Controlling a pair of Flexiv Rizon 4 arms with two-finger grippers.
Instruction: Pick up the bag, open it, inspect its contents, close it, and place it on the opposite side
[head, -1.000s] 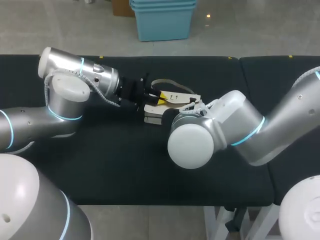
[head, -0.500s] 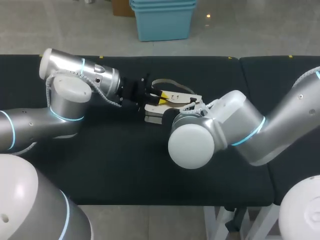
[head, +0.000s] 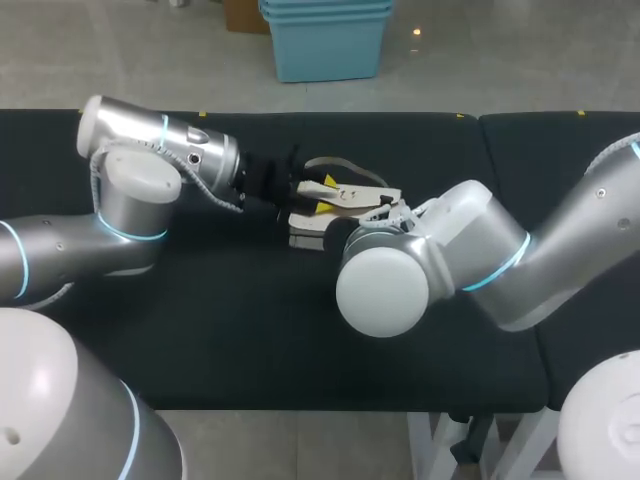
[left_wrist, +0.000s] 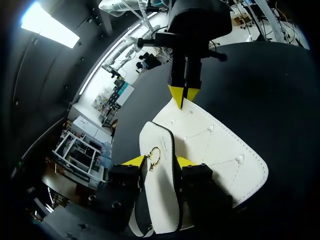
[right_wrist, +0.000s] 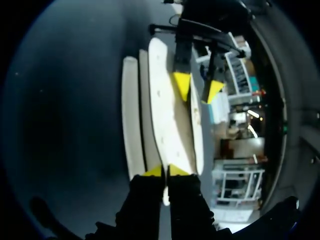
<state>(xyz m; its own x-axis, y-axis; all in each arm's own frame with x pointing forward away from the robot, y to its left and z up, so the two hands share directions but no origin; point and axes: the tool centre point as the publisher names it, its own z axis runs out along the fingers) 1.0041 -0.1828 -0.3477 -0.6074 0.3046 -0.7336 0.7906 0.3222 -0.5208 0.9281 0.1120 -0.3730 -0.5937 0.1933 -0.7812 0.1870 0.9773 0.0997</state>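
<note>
A white quilted bag (head: 345, 200) lies mid-table on the black top. In the left wrist view its flap (left_wrist: 215, 150) is lifted, with a gold ring clasp (left_wrist: 153, 159) on the strip between my own fingers. My left gripper (left_wrist: 158, 161) stands open, one yellow tip on each side of that strip; it also shows in the head view (head: 313, 195). My right gripper (right_wrist: 165, 171) is shut on the corner of the bag's quilted body, its tips pinched together (left_wrist: 183, 95). In the head view the right arm's wrist hides this grip.
The black table (head: 250, 330) runs wide to both sides of the bag. A seam (head: 480, 130) splits off a second section at the right. My right arm's big wrist joint (head: 385, 285) sits just in front of the bag.
My left gripper's fingers have spread apart from the bag's flap strip, which they pinched before. Both arms and the bag have stayed almost where they were.
</note>
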